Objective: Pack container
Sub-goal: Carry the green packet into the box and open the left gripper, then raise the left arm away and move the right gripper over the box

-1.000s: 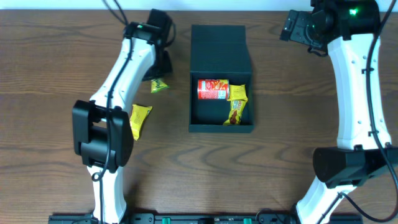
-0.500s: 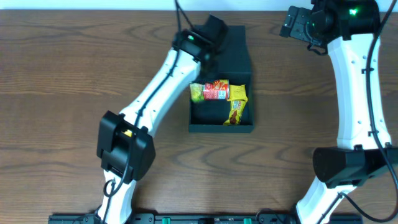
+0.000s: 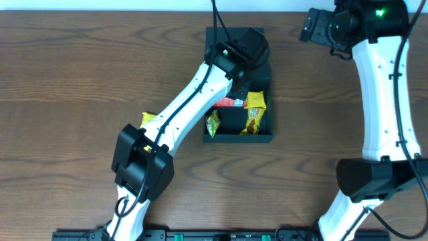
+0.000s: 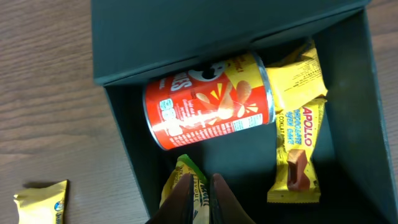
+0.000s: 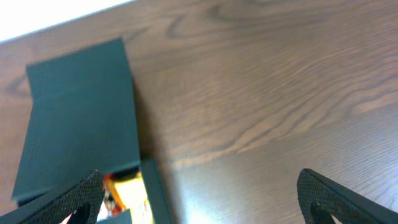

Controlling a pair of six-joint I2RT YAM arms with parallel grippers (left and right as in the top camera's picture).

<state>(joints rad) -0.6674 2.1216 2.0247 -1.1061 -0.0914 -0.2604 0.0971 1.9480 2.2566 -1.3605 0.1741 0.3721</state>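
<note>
The container (image 3: 237, 138), a dark teal-green box with its flap lid (image 3: 234, 40) folded back, lies at mid-table. Inside it are a red can (image 4: 208, 102) on its side, a yellow packet (image 4: 298, 71) and a yellow chocolate bar (image 4: 298, 155). My left gripper (image 4: 199, 190) is above the back part of the box, shut but empty; in the box's near-left corner lies a yellow-green snack packet (image 4: 186, 169), which the overhead view shows as the snack packet (image 3: 212, 124) low inside the box. My right gripper (image 5: 202, 193) hangs open and holds nothing, above the table just right of the lid (image 5: 74, 118).
One loose yellow packet (image 3: 148, 118) lies on the wooden table left of the container, partly under my left arm; in the left wrist view this yellow packet (image 4: 40, 202) sits at the bottom left. The right arm's base (image 3: 374, 177) stands at the right.
My left arm has swung right from the table beside the container to over the box, putting the yellow-green packet down into its near-left corner. The right arm has not moved.
</note>
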